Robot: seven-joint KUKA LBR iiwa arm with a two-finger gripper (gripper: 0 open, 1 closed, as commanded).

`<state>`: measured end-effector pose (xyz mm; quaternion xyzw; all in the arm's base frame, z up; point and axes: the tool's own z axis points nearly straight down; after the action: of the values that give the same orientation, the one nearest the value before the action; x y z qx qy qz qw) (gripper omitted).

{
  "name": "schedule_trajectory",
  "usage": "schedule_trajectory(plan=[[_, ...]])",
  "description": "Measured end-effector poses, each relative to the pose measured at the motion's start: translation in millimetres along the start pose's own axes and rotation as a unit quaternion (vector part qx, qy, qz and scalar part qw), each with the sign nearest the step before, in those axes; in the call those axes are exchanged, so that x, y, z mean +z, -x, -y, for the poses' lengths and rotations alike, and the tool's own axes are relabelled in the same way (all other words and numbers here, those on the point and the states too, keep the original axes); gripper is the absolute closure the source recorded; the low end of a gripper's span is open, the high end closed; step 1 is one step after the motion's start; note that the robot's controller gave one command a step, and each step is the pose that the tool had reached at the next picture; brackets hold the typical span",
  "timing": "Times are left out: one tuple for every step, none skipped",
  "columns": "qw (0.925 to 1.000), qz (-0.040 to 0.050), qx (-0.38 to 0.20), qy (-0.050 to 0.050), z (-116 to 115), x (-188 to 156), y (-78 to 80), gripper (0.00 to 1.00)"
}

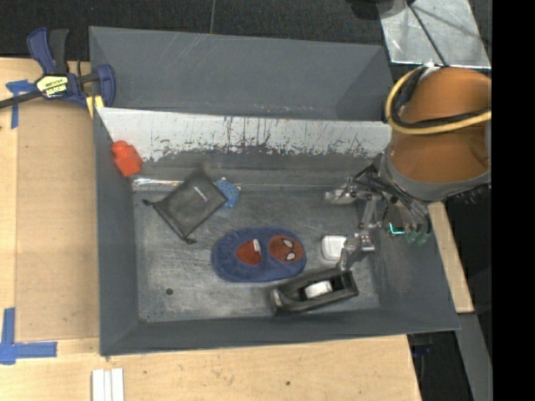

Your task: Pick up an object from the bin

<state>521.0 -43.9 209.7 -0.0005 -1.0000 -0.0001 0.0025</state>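
Observation:
My gripper [342, 225] hangs low over the right part of the bin and stands open, with nothing between its fingers. One fingertip [335, 195] points toward the back, the other [352, 256] sits right beside a small white block [333, 247] on the bin floor. Just in front of that block lies a black tape dispenser [315, 291] with a white roll. To the left of the block rests a blue oval toy [257, 255] with two orange-red discs on it.
A dark grey flat pouch [189, 205] lies at the back left with a small blue piece [229, 193] by its corner. An orange-red lump [126, 158] sits against the left wall. The arm's orange cover hangs over the bin's right rim.

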Motion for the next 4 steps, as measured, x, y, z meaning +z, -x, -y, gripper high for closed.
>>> schedule_trajectory(plan=[[0.9965,0.0038,-0.083,-0.001,6,85,-21.7,0.0],[0.9835,0.0004,-0.181,-0.002,-20,109,-19.6,0.0],[0.9191,0.0014,-0.394,-0.001,-56,103,-33.0,0.0],[0.9074,0.0091,-0.42,-0.001,-54,130,-28.3,0.0]])
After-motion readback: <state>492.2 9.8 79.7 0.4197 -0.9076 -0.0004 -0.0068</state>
